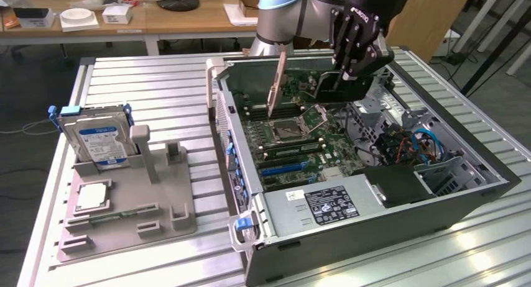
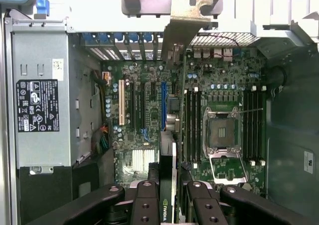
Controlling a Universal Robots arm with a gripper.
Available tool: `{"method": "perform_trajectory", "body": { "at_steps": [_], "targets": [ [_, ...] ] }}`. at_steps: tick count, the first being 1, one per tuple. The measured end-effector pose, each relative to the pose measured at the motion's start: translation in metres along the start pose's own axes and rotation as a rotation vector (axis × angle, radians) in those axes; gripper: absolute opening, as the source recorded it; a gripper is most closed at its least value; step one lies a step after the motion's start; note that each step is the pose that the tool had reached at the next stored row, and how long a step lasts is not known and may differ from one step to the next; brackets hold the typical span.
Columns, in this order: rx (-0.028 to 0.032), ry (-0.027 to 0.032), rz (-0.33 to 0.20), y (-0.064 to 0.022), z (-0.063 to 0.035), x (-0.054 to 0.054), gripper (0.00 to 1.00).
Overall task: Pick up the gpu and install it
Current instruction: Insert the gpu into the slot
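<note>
We are mid-install: the tool (image 2: 168, 191) pinches the gpu (image 2: 168, 172) upright over the motherboard (image 2: 134, 160) inside the case (image 1: 374, 237). Seating it, we judge, calls for squaring its edge over the blue slot (image 2: 163, 103).

The gpu (image 2: 168, 177) was dark, its bracket (image 2: 183, 26) silver; the gripper (image 2: 169, 190) was black, the motherboard (image 2: 227, 172) green.
</note>
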State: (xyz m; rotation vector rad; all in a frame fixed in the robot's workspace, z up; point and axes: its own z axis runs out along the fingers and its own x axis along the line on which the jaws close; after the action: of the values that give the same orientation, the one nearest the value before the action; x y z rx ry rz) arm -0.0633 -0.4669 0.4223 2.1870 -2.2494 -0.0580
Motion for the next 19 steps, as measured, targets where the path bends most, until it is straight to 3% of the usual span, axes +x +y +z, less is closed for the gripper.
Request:
{"method": "perform_trajectory", "body": {
  "at_steps": [3, 7, 9, 19],
  "targets": [
    [0.0015, -0.0003, 0.000, 0.0000, 0.0004, 0.000, 0.26],
    [0.0244, -0.0009, 0.000, 0.0000, 0.0034, 0.000, 0.26],
    [0.0310, -0.0007, -0.001, 0.0002, 0.0062, 0.000, 0.26],
    [0.0368, 0.0022, -0.001, 0.0003, 0.0244, 0.000, 0.26]
  ]
}}
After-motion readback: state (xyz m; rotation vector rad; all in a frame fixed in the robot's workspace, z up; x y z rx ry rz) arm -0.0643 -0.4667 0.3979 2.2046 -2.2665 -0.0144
